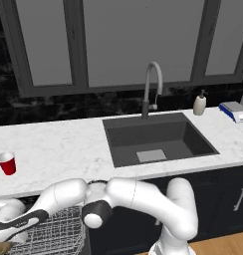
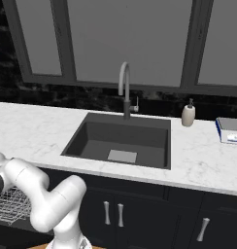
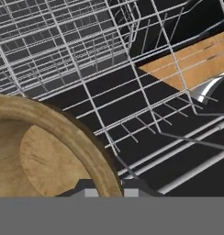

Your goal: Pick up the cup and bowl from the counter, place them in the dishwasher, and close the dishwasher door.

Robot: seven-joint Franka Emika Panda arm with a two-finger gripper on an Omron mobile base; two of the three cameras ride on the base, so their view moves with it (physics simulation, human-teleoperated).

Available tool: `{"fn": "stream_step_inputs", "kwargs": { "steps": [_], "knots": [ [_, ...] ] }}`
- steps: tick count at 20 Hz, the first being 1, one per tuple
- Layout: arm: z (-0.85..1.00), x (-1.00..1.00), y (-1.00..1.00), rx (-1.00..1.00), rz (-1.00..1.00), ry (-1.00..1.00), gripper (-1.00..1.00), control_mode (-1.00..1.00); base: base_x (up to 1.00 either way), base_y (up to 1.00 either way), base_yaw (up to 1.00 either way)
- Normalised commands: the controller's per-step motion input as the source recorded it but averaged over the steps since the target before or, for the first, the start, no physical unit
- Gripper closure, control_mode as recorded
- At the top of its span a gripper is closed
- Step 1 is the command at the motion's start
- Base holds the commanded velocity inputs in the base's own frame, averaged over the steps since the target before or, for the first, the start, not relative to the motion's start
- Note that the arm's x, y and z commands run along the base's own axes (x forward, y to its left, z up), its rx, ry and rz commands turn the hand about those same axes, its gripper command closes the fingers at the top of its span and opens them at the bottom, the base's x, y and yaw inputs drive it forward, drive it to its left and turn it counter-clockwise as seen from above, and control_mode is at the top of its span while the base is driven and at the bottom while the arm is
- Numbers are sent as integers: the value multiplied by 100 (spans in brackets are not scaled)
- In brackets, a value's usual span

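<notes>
I have the arm stretched low and far to my left, below the edge of the counter [image 1: 59, 144], with the hand reaching over the white wire rack [image 1: 59, 231] of the open dishwasher [image 1: 81, 239]. In the left base view the gripper [image 1: 0, 238] sits at the bottom left corner, and a tan sliver of the bowl [image 1: 1, 247] shows just under it. From the hand camera the bowl [image 3: 45, 156] is right up against the lens on the left side, its rim curving across the wires of the rack [image 3: 109, 69], with its pale wooden inside facing me. The fingertips are hidden behind the bowl's rim, so I cannot tell whether they are clenched on it or let go. Past the rack I see a patch of wooden floor [image 3: 196, 62] through the wires.

The cup [image 1: 7, 163] stands upright on the counter at the far left, well apart from the sink [image 1: 158, 139] and above the rack. The tap [image 1: 152, 87] rises behind the sink, with the soap bottle [image 1: 199, 103] to its right and a blue and white thing [image 1: 234, 110] near the right edge. From the right base view I see the rack [image 2: 11, 204] at the lower left beside the arm
</notes>
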Motion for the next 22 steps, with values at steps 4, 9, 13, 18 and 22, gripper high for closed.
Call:
{"fn": "stream_step_inputs", "kwargs": {
  "steps": [4,9,13,18,22],
  "knots": [
    [0,0,22,0,0,0,100,-100,0,0,0],
    [-17,1,38,0,1,0,100,-100,0,0,0],
    [-40,3,27,0,1,0,100,-100,0,0,0],
    [-21,0,21,0,0,0,100,-100,0,0,0],
    [0,0,8,0,3,0,100,-100,0,0,0]
  ]
}}
